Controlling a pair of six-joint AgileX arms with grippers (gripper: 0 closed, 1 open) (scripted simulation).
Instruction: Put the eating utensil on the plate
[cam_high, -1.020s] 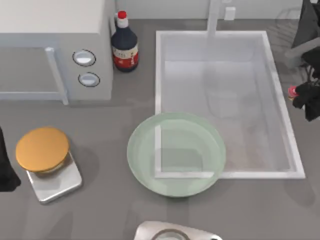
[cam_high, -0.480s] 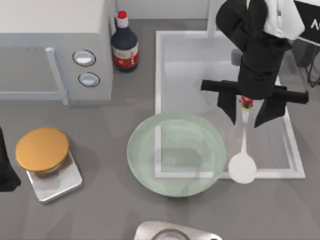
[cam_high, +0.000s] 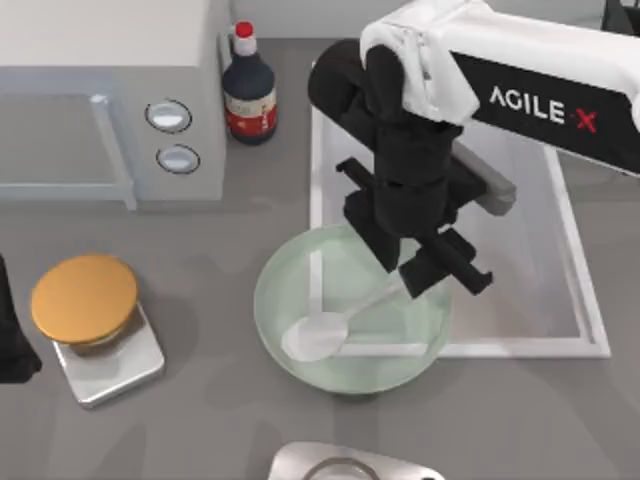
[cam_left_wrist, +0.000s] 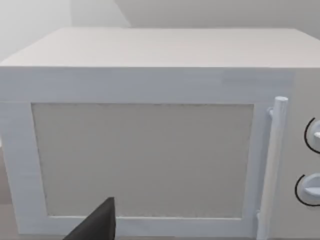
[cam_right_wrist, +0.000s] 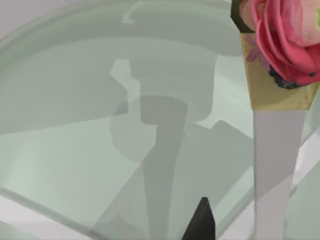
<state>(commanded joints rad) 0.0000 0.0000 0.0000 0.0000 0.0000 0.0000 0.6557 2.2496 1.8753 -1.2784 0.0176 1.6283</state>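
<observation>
On the grey worktop (cam_high: 200, 430), the left arm (cam_high: 12, 340) sits parked at the left edge, its wrist camera facing the white microwave (cam_left_wrist: 150, 150); whether its fingers are open or closed cannot be told. Right of the orange disc on a steel base (cam_high: 85, 298), the pale green plate (cam_high: 290, 270) lies beneath the white spoon's (cam_high: 320, 335) raised bowl. The right gripper (cam_high: 425, 272) hangs over the plate's right side, fingers closed on the spoon's handle end, its red knob (cam_right_wrist: 280, 40) close to the wrist camera.
</observation>
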